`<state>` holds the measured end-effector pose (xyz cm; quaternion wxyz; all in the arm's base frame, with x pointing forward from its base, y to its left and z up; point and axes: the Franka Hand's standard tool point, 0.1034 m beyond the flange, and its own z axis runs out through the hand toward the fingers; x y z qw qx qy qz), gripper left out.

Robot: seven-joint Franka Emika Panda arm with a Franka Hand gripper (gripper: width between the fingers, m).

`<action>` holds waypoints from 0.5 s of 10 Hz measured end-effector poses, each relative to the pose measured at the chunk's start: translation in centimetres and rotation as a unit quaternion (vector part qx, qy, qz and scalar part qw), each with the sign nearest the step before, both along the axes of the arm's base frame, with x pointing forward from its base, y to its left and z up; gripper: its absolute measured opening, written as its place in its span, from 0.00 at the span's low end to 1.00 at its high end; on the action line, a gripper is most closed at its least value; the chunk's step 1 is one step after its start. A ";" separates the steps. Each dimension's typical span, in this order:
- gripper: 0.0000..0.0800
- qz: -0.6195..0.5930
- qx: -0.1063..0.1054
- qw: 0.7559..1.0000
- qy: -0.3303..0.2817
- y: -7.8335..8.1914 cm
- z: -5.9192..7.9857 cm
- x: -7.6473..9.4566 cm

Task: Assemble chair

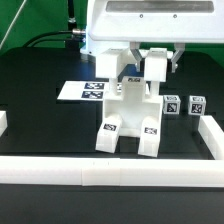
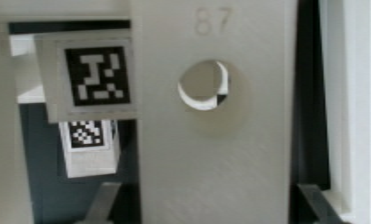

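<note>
White plastic chair body (image 1: 128, 122), chunky and tagged, stands upright on the black surface (image 1: 40, 125) near the middle of the exterior view. Its two feet are spread toward six o'clock. The robot's hand (image 1: 150, 68) reaches down onto its top end at twelve o'clock.

In the wrist view a tall white panel with a round hole (image 2: 226, 150) fills the space between the two dark fingers (image 2: 306, 200). They lie flush against its two edges, so the hand (image 2: 207, 205) appears to be pinching that panel, not spread wide. A square black-and-white tag (image 2: 97, 75) sits beside the hole.

Two small white tagged cubes (image 1: 183, 103) wait loose at three o'clock from the body, well apart from it. The flat white marker board (image 1: 85, 90) lies at ten o'clock.

My judgement is that the step in hand is seating or steadying this upper panel on the body, with the chair partly built. The next move probably calls for a straight, square press and a clean release. After that the cubes need fetching.
</note>
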<state>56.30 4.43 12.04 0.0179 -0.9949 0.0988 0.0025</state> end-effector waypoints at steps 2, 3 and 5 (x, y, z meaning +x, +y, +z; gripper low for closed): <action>0.36 0.000 0.000 1.000 0.000 0.0 -0.1 0.0; 0.36 0.000 0.000 1.000 0.001 0.0 -0.1 0.0; 0.36 0.000 -0.001 1.000 0.003 -0.1 -0.3 -0.1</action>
